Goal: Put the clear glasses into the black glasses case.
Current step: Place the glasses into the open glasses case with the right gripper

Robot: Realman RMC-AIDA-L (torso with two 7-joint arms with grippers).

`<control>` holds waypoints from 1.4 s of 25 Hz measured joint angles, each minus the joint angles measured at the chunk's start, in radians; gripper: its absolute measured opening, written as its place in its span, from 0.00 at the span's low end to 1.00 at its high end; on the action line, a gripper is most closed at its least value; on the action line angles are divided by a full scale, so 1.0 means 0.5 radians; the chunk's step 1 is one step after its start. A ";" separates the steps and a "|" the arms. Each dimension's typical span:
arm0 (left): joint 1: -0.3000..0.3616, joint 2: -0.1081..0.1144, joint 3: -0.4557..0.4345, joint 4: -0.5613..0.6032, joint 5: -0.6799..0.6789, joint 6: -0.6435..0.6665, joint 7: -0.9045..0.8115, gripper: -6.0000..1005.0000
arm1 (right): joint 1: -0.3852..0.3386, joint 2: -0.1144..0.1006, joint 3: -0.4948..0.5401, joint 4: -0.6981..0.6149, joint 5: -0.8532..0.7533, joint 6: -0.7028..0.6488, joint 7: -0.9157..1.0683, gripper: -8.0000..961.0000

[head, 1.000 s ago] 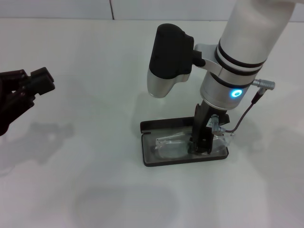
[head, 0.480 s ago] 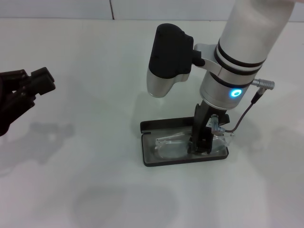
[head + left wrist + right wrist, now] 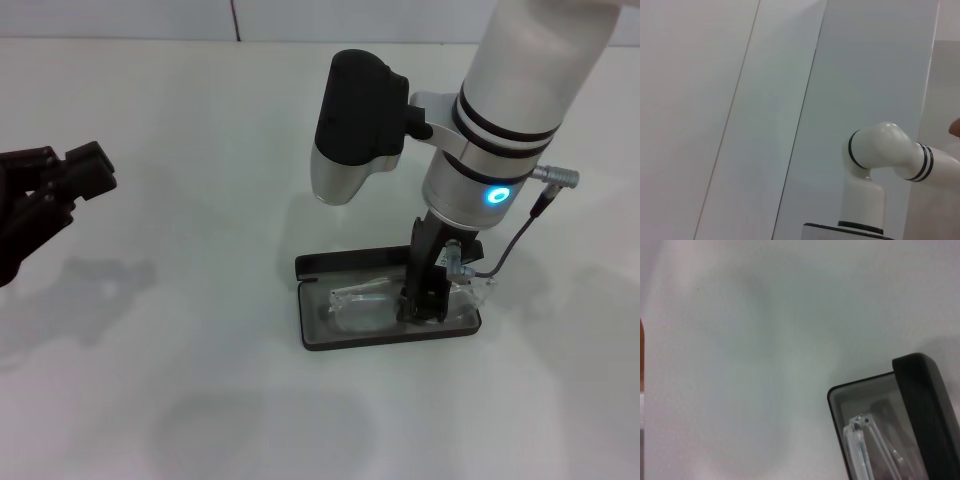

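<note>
Head camera looks down at the black glasses case [image 3: 390, 308]; right wrist sees its corner close up.

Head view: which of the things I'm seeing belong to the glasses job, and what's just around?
Part of the job:
- clear glasses, lying in the case tray
- black glasses case, open, lid standing up behind
- right gripper, down in the case at the glasses

Not part of it:
- left gripper, parked off to the left above the table
- white table
</note>
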 joint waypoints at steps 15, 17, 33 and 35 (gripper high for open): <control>0.003 -0.003 0.003 -0.003 0.004 0.000 0.012 0.11 | 0.003 0.000 -0.003 0.003 -0.003 -0.003 -0.011 0.11; 0.003 -0.003 0.003 -0.003 0.004 0.000 0.012 0.11 | 0.010 0.000 -0.005 0.005 -0.004 -0.004 -0.011 0.11; 0.009 -0.003 0.009 -0.003 0.003 0.000 0.021 0.11 | 0.052 0.000 -0.035 0.056 0.013 0.003 -0.013 0.11; 0.009 -0.003 0.009 -0.003 0.003 0.000 0.021 0.11 | 0.052 0.000 -0.034 0.056 0.013 0.007 -0.013 0.11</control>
